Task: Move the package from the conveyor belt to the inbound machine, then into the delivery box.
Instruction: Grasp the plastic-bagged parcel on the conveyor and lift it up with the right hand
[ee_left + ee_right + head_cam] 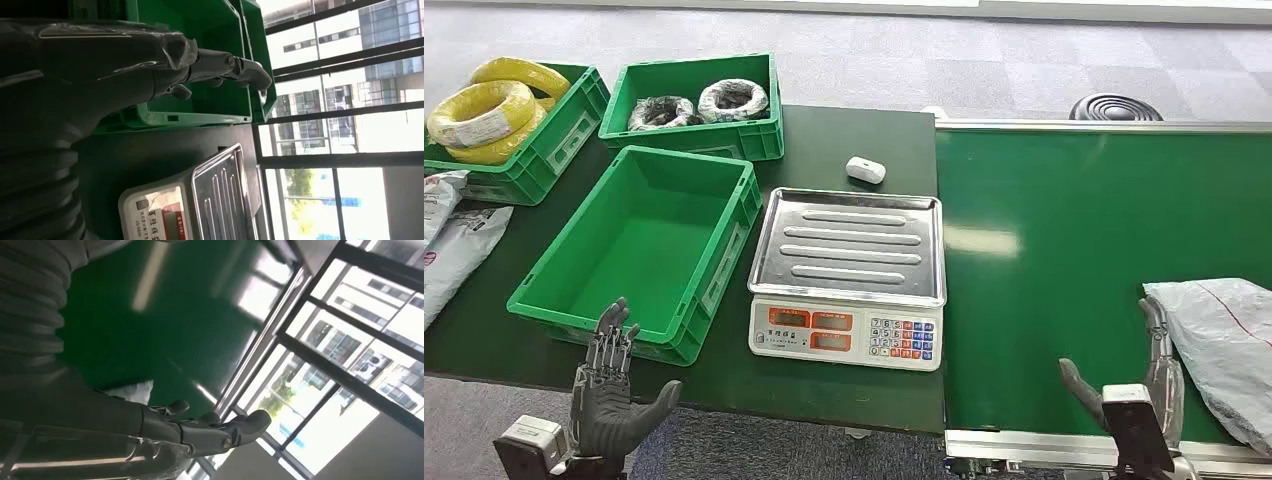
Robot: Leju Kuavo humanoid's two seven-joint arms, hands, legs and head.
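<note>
Grey crinkled plastic package [1219, 350] lies on the green conveyor belt [1064, 250], awaiting pickup. Beside it, the right hand [1139, 375] moves with fingers apart, empty, probably to scoop; the left hand [614, 385] idles, likewise open.

— Floor? 
— Grey carpet tiles [1024, 60], laid in squares beyond the dark table [844, 140].
— Windows?
— Tall panes in dark frames [345, 90]; daylight through them, a pale building and green foliage [300, 180] outside.

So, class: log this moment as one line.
package: on conveyor belt | right hand: open beside it | left hand: open | scale: bare
</note>
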